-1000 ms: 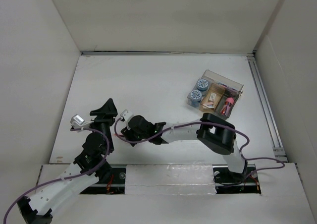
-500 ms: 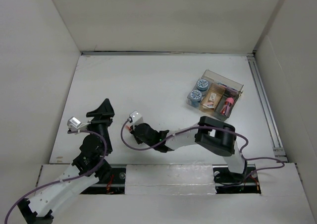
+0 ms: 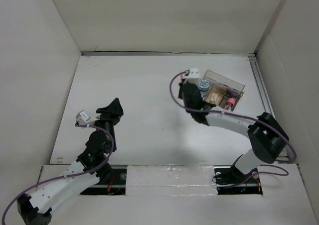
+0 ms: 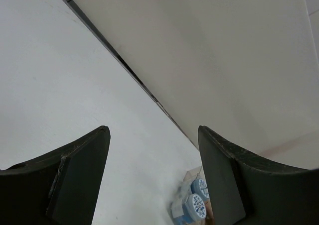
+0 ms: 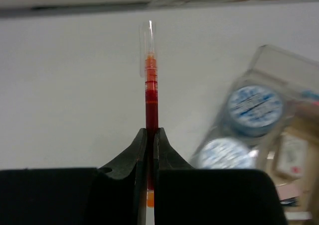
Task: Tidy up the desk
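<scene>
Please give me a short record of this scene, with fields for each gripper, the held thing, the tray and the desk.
left gripper: open, holds nothing, over the left part of the desk
right gripper: shut on the red pen
red pen: thin, with a clear cap, sticks out ahead of the fingers
clear tray: on the far right part of the desk, beside the right gripper
tray contents: two round blue-and-white containers, a pink item; the rest is too small to tell
desk: white, plain
</scene>
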`<action>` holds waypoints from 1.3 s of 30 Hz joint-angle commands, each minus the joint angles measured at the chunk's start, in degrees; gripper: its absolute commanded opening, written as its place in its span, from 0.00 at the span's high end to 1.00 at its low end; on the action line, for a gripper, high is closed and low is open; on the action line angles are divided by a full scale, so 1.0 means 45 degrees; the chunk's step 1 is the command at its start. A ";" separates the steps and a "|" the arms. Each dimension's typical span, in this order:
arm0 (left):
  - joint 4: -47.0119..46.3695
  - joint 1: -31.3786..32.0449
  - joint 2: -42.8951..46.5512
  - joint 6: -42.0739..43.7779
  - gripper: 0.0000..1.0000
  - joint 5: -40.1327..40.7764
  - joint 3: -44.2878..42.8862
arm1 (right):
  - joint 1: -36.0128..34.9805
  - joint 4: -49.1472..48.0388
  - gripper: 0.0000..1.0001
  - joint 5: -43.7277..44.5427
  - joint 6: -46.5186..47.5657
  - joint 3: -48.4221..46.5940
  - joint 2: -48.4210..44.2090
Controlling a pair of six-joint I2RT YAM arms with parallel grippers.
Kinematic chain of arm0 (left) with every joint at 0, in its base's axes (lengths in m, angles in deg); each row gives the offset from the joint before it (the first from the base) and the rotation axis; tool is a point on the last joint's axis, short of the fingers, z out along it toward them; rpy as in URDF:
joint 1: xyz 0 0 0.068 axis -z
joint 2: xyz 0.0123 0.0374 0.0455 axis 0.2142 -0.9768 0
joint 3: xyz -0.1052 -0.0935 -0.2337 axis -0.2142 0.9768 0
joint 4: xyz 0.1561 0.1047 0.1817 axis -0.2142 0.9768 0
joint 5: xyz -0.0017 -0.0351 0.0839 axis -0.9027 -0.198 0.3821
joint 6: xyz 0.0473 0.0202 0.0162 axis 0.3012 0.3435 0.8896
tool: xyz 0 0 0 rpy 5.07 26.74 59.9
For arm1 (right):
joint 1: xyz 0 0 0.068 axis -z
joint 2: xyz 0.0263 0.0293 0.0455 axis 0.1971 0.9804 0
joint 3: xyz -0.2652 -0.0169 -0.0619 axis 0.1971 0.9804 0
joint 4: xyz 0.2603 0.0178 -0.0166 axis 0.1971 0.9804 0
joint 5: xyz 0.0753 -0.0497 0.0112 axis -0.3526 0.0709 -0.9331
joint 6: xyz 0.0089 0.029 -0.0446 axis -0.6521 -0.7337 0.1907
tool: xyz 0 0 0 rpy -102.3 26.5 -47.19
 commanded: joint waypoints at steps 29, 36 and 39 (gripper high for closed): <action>-0.1061 0.0027 -0.0397 0.0613 0.33 -0.1104 -0.0454 | 0.8648 -0.1524 0.99 0.2281 0.5499 -0.2503 0.4024; -0.1139 0.0027 -0.0398 0.0593 0.33 -0.1084 -0.0416 | 0.8765 -0.1233 0.97 0.3140 0.5110 -0.1975 0.4239; -0.1178 0.0027 -0.0378 0.0613 0.33 -0.1163 -0.0358 | 0.8765 -0.0803 0.95 0.3472 0.4952 -0.2111 0.4550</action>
